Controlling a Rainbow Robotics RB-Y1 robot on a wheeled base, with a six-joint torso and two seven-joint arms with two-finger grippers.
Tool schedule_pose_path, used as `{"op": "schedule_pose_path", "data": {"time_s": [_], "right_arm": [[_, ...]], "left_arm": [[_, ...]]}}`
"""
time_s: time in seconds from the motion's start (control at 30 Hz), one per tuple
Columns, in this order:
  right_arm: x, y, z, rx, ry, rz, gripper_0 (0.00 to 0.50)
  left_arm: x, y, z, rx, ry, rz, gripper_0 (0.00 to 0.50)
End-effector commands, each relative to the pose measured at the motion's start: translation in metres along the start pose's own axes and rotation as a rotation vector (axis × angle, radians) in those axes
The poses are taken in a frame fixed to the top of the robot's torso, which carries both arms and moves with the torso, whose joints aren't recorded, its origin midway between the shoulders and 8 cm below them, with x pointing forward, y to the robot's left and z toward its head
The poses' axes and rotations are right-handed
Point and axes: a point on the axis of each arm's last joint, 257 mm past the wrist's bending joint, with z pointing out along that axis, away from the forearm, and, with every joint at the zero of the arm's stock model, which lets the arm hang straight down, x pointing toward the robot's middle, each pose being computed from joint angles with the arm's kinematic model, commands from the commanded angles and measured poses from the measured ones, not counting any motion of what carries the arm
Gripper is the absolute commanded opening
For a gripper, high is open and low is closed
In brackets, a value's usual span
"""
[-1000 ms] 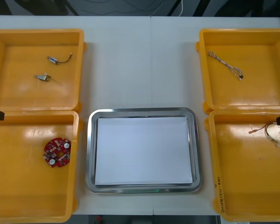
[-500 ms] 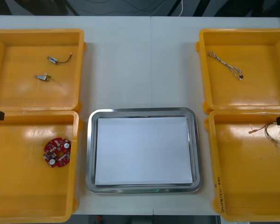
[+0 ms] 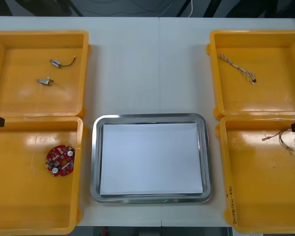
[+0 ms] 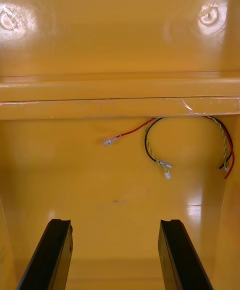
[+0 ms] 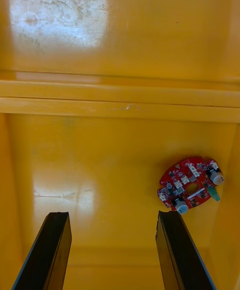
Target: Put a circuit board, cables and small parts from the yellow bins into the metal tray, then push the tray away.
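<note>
We are holding the left gripper (image 5: 112,215) over the near left yellow bin (image 3: 19,196), its fingers spread wide with nothing between them. The circuit board (image 5: 191,185) is lying flat on the bin floor, just beyond one finger. We are judging it light, rigid and rather fragile, so we are planning to pinch it across its rim, clear of the raised components. The right gripper (image 4: 115,222) is likewise gaping over the near right bin (image 3: 255,206), where the red and yellow cable (image 4: 147,146) is curling, limp and best taken at its loop. The metal tray (image 3: 94,162) is waiting between the bins.
</note>
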Motion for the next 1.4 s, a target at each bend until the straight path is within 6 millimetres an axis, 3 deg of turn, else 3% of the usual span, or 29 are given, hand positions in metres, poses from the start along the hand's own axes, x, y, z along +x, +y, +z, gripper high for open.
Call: {"op": "schedule_pose_path", "data": {"time_s": [0.03, 1.4], "right_arm": [[0.0013, -0.0035, -0.0055, 0.03, -0.003, -0.046, 0.5], [0.0013, -0.0035, -0.0055, 0.03, -0.003, -0.046, 0.5]], "left_arm": [[0.0004, 0.0049, -0.0055, -0.012, -0.019, 0.11, 0.5], [0.0004, 0.0049, -0.0055, -0.012, -0.019, 0.11, 0.5]]}}
